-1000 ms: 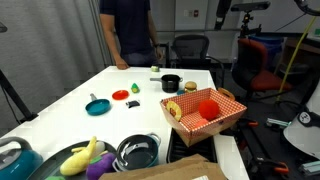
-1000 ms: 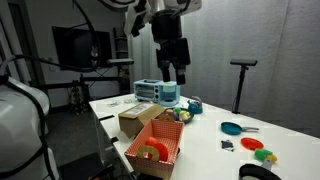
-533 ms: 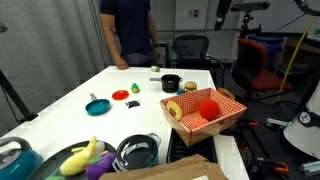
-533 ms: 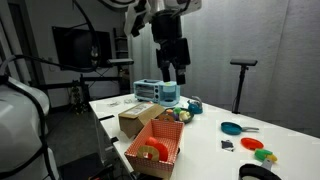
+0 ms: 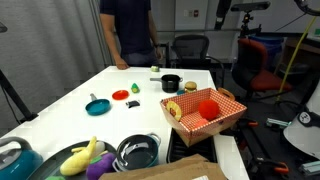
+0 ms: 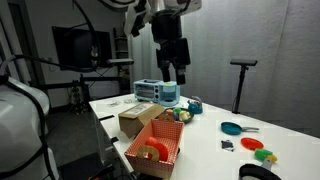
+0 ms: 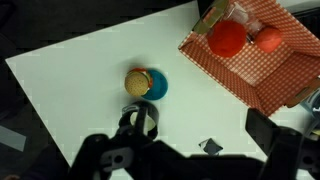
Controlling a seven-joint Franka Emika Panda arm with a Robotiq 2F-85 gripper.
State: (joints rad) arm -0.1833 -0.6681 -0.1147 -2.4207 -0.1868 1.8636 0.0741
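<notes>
Hand (image 6: 176, 76) high, spread wide — black pot (image 7: 140, 121) well below it

Robotics lab w/ office furniture, going by my feeds. Evidence:
- Gripper (image 6: 175, 78) on the arm hangs high over a big white table (image 5: 120, 85). No domestic fittings around it.
- Dark monitor (image 6: 75, 45) on a bench behind, w/ cabling nearby.
- Black office chair (image 5: 190, 48) and red chair (image 5: 262, 62) at table's far end. Person (image 5: 130, 30) in dark shirt stands there.
- Tripod leg (image 5: 10, 95) by table edge, and a tall stand (image 6: 241, 80) near the wall.
- Yellow cable (image 5: 292, 55) hangs among equipment at the side.
- Table props look like test objs: toy fruit (image 5: 82, 157), checkered basket (image 5: 203, 108), cardboard box (image 6: 135, 122).
</notes>
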